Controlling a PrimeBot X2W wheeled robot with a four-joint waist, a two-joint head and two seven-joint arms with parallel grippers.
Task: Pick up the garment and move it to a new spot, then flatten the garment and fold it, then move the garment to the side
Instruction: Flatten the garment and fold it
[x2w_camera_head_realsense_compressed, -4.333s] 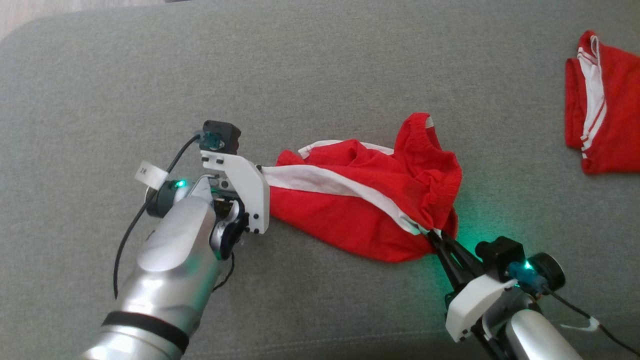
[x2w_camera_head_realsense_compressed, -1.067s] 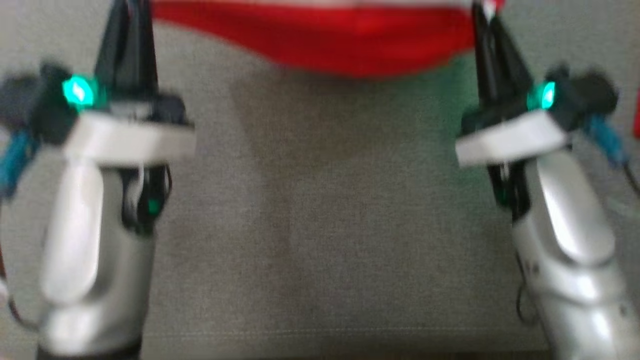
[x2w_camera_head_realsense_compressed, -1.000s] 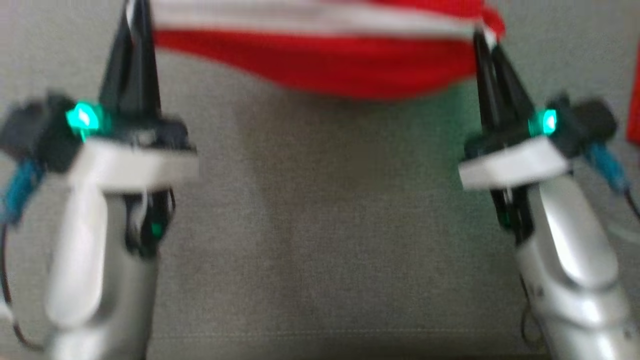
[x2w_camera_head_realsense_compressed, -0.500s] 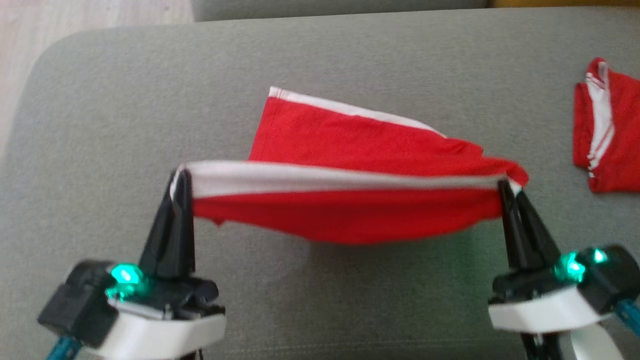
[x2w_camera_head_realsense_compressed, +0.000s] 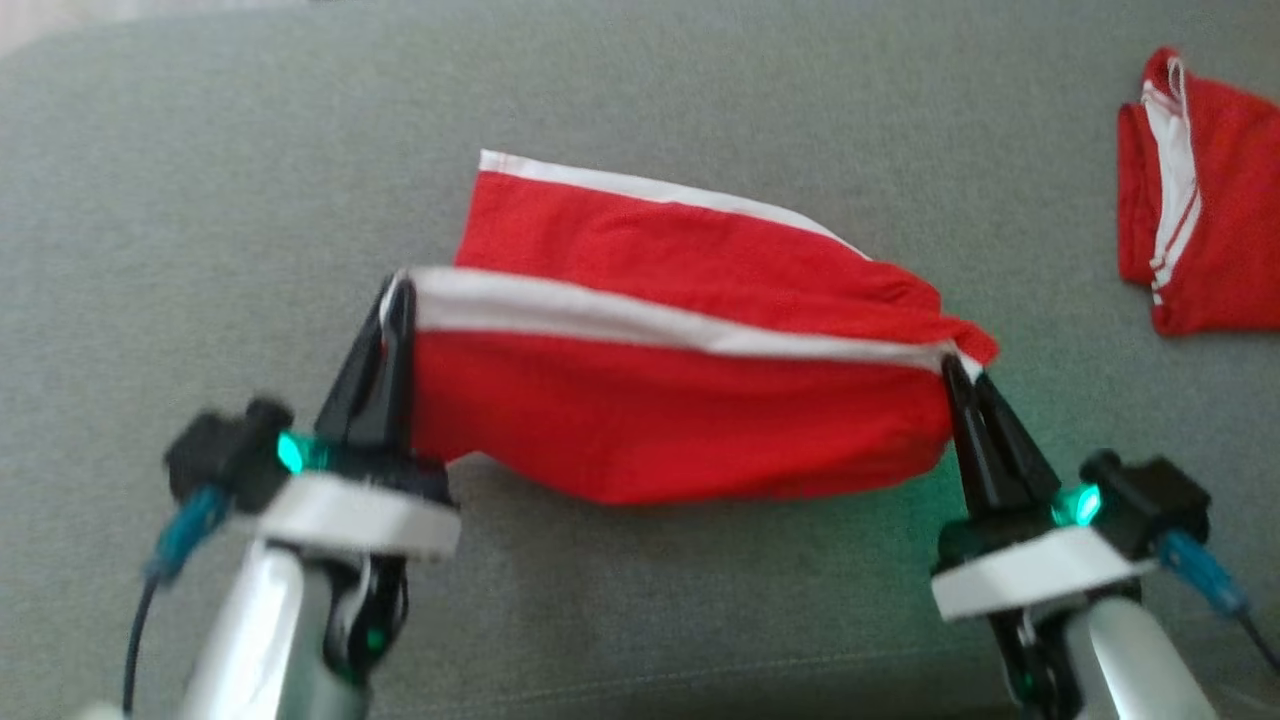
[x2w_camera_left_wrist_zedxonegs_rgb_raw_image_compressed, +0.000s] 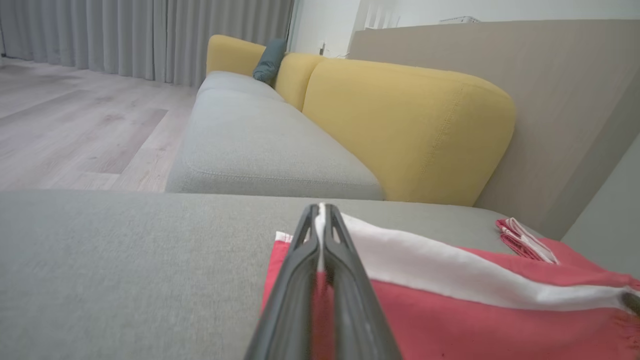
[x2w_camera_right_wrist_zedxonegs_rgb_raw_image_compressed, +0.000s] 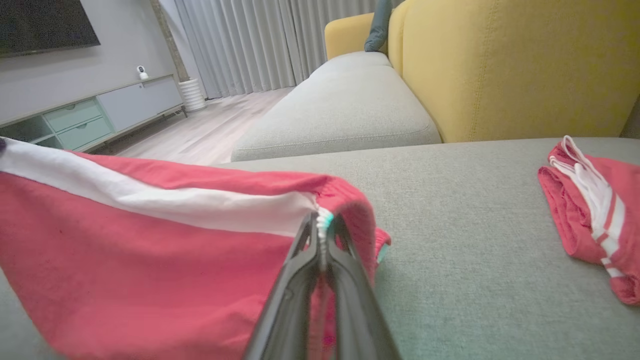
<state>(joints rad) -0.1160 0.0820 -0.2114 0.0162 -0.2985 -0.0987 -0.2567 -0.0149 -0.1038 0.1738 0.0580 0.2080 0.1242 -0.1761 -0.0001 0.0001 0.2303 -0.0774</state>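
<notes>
The garment (x2w_camera_head_realsense_compressed: 660, 400) is a pair of red shorts with a white side stripe, stretched between my two grippers above the grey cushion (x2w_camera_head_realsense_compressed: 200, 200). My left gripper (x2w_camera_head_realsense_compressed: 397, 292) is shut on its left end, the white stripe pinched between the fingers (x2w_camera_left_wrist_zedxonegs_rgb_raw_image_compressed: 321, 225). My right gripper (x2w_camera_head_realsense_compressed: 955, 368) is shut on its right end, at the gathered waistband (x2w_camera_right_wrist_zedxonegs_rgb_raw_image_compressed: 322, 220). The garment (x2w_camera_right_wrist_zedxonegs_rgb_raw_image_compressed: 150, 250) sags between the two grips, and its far part lies on the cushion with a white hem at the back.
A second red garment with white stripes (x2w_camera_head_realsense_compressed: 1190, 240) lies folded at the far right of the cushion (x2w_camera_right_wrist_zedxonegs_rgb_raw_image_compressed: 595, 210). Behind it stand a yellow sofa back (x2w_camera_left_wrist_zedxonegs_rgb_raw_image_compressed: 405, 130) and another grey seat (x2w_camera_left_wrist_zedxonegs_rgb_raw_image_compressed: 260, 145). Wooden floor (x2w_camera_left_wrist_zedxonegs_rgb_raw_image_compressed: 75, 130) lies beyond the cushion's left edge.
Both grippers, shut on the garment throughout, lifted it from a crumpled heap and pulled it taut. In the last half second the view shifted and the cloth hangs lower.
</notes>
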